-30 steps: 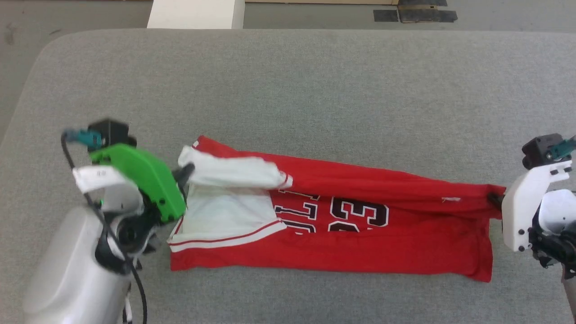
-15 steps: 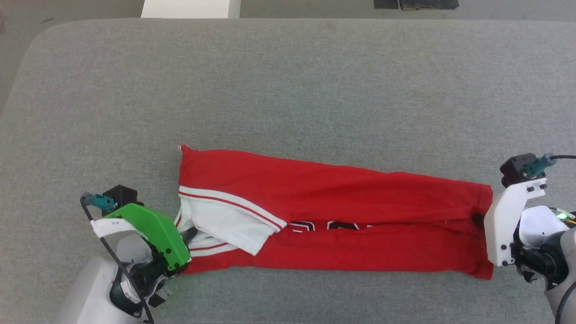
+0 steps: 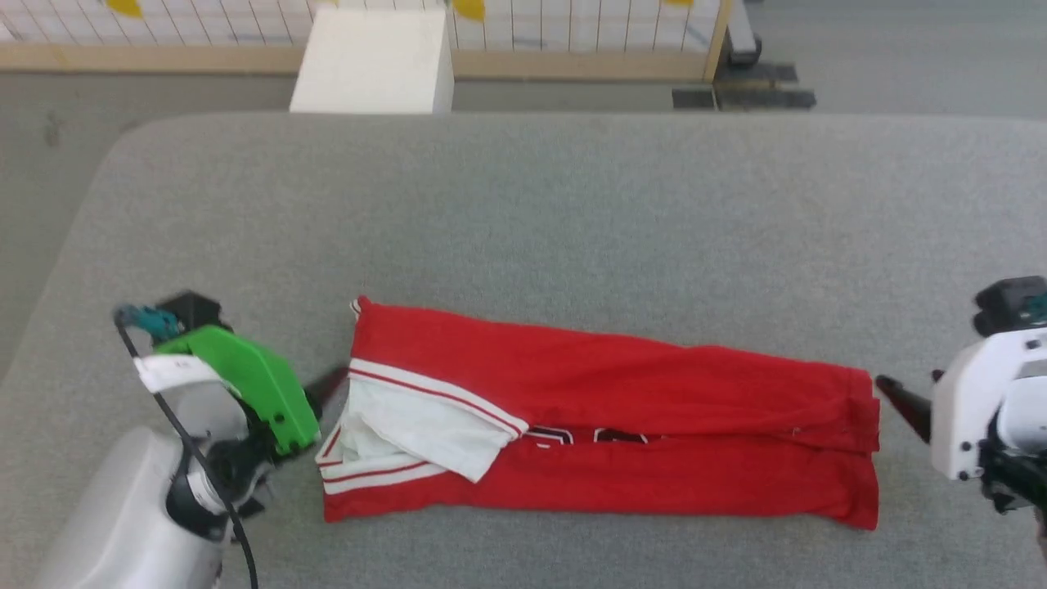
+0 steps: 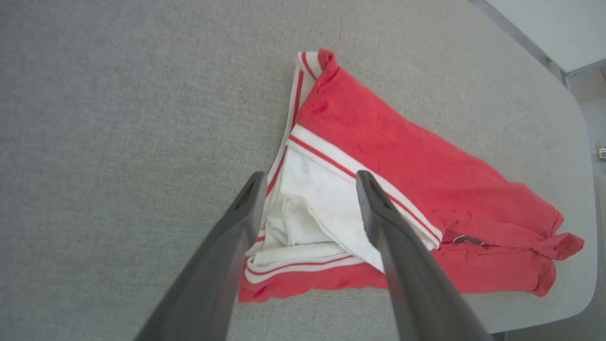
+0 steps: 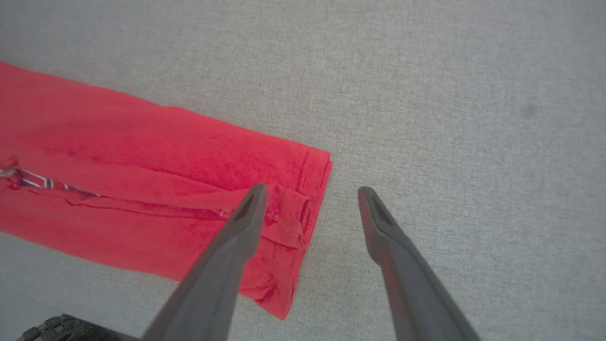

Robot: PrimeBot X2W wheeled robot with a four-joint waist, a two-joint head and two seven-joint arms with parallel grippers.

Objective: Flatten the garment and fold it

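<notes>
Red fabric, the garment [image 3: 622,393], lies as a long folded band across the lower middle of the head view, on the grey felt worktop [image 3: 523,204]. Its left end shows a white panel [image 3: 425,421] with red-and-white striped trim, and a thin strip of dark lettering [image 3: 619,436] looks out at the fold line. At the lower left, the left gripper [image 4: 310,176] has its jaws spread; in its wrist view the two fingers frame the white panel and pinch nothing. At the right edge, the right gripper [image 5: 311,190] also has its jaws spread, empty, just beside the garment's right hem. A white box [image 3: 372,61] stands beyond the worktop, at the top.
</notes>
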